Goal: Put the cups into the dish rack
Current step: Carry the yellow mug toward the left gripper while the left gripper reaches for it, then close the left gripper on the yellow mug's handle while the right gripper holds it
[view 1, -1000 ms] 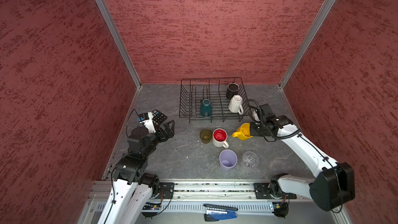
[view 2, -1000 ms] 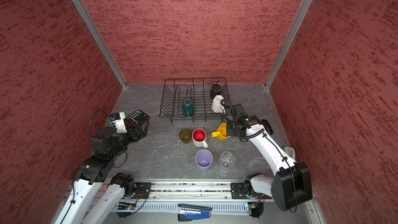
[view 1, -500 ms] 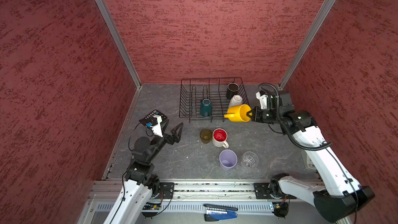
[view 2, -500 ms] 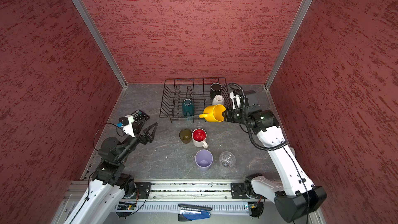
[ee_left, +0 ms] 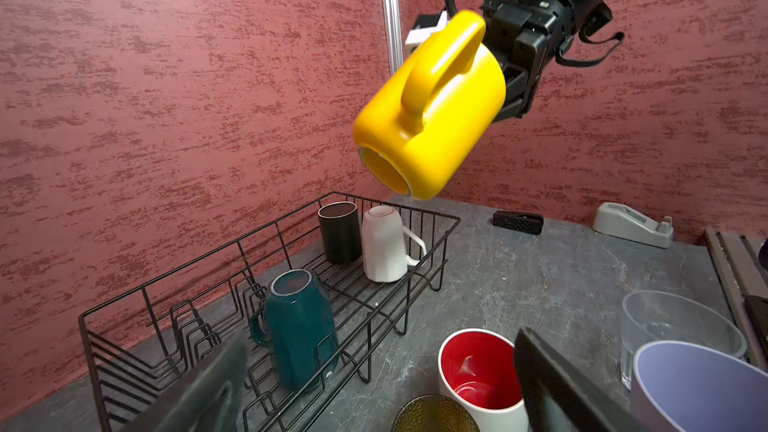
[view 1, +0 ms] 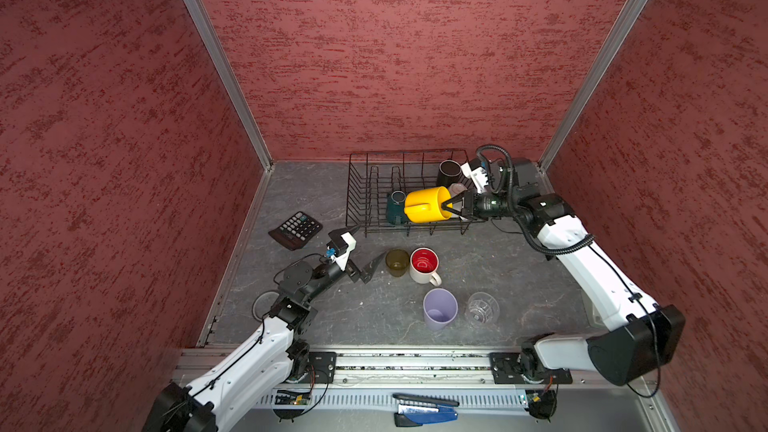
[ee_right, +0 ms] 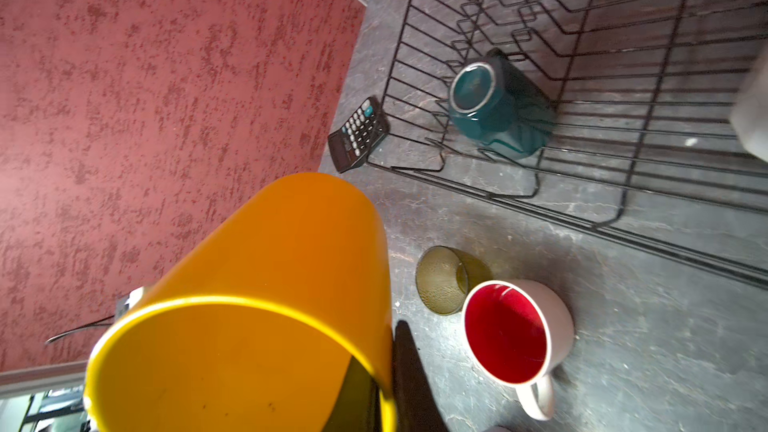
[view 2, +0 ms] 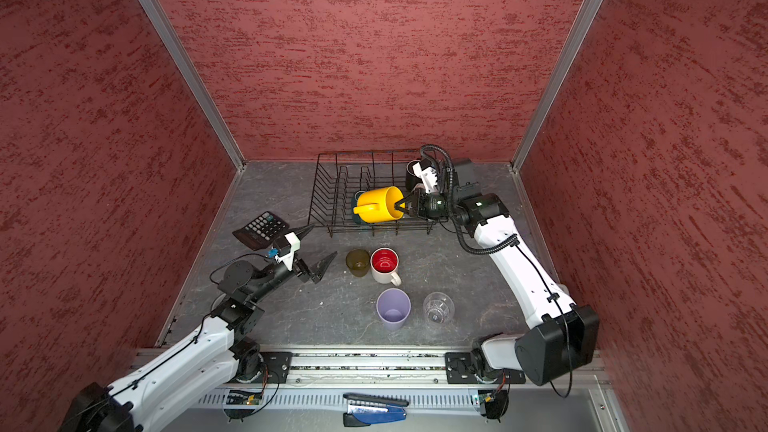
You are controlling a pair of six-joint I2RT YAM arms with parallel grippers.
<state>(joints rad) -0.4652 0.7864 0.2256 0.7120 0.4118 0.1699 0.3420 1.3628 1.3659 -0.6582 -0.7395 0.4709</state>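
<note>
Currently right end effector [view 1: 451,207] clamps yellow mug [view 1: 426,203] by rim, tilted above dish rack [view 1: 386,153]; left end effector [view 1: 371,241] spread wide, empty, near olive tumbler [view 1: 397,261] on tabletop [view 1: 478,259]. Teal mug [view 1: 392,207] inside rack.

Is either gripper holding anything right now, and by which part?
The right gripper holds the yellow mug by its rim, one finger inside, one outside. The left gripper is open and empty.

grey surface [view 1: 498,268] bears dish rack [view 1: 358,197] at twelve o'clock, calculator [view 1: 296,229] at ten, olive tumbler [view 1: 397,263], red-lined mug [view 1: 424,265], lavender tumbler [view 1: 439,309], clear glass [view 1: 482,307] centrally.
</note>
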